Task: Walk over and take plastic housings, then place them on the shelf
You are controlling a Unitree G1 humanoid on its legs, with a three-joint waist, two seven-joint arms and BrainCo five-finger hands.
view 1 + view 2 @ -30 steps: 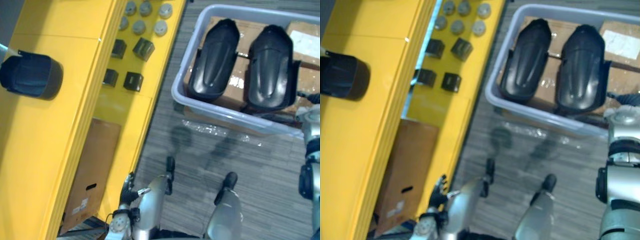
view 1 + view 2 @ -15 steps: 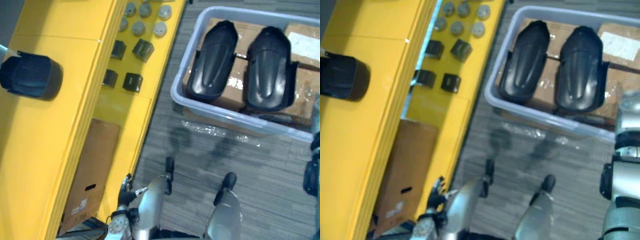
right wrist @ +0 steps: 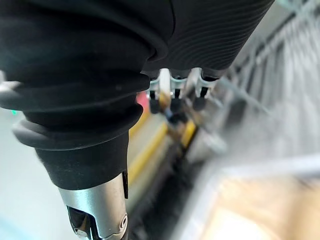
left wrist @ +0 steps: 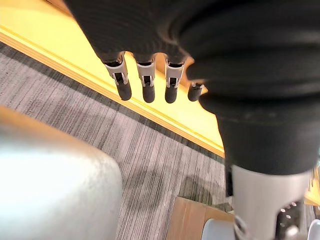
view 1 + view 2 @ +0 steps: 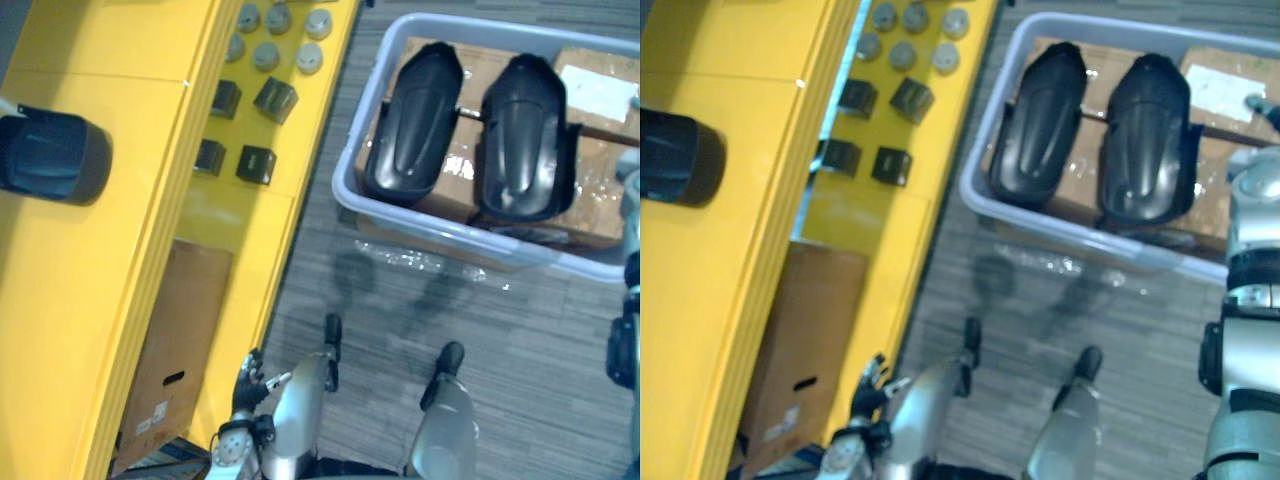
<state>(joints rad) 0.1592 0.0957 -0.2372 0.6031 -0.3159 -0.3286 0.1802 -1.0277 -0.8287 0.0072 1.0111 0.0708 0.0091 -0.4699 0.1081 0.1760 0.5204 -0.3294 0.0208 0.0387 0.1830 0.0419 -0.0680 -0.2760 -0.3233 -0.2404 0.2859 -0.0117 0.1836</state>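
Because the two black plastic housings (image 5: 412, 125) await pickup in the grey bin (image 5: 440, 228) at upper right, our left hand (image 4: 145, 82) hangs slack and empty and our right hand moves empty over the bin.

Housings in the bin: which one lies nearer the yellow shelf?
The left housing, by the bin wall that faces the shelf; the right housing lies beyond it.

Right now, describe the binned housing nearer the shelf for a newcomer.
Right of the yellow shelf stands a grey bin. Inside, two black housings lie side by side. It is the left housing, by the shelf-side wall, not the right housing.
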